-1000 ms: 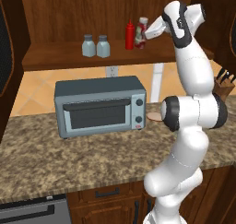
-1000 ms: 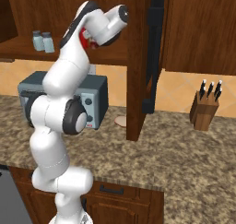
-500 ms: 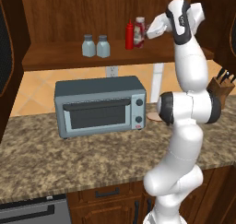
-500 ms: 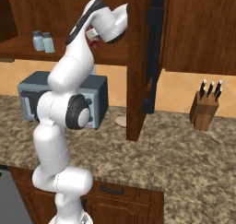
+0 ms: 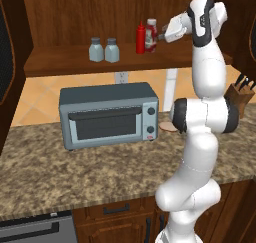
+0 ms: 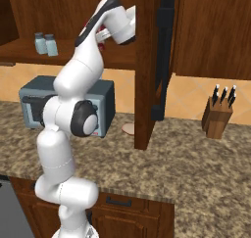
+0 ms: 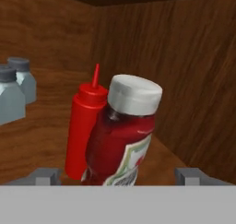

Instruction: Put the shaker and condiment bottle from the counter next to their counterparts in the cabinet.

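Red-filled, the stout white-labelled condiment bottle (image 7: 120, 140) stands between the wide-spread tips of the claw (image 7: 117, 176), touching the slim all-red squeeze bottle (image 7: 85, 126) on the dark wooden cabinet (image 5: 70, 62) shelf. Farther along stand two pale blue-grey shakers (image 5: 104, 50) together; both placements look done.

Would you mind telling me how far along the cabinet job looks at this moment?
Nearly finished. Both shakers stand side by side on the cabinet shelf. The condiment bottle sits beside the red squeeze bottle, upright. The gripper is open, its fingers apart on either side of the condiment bottle. Left: checking the bottle stays upright, then backing the arm out.
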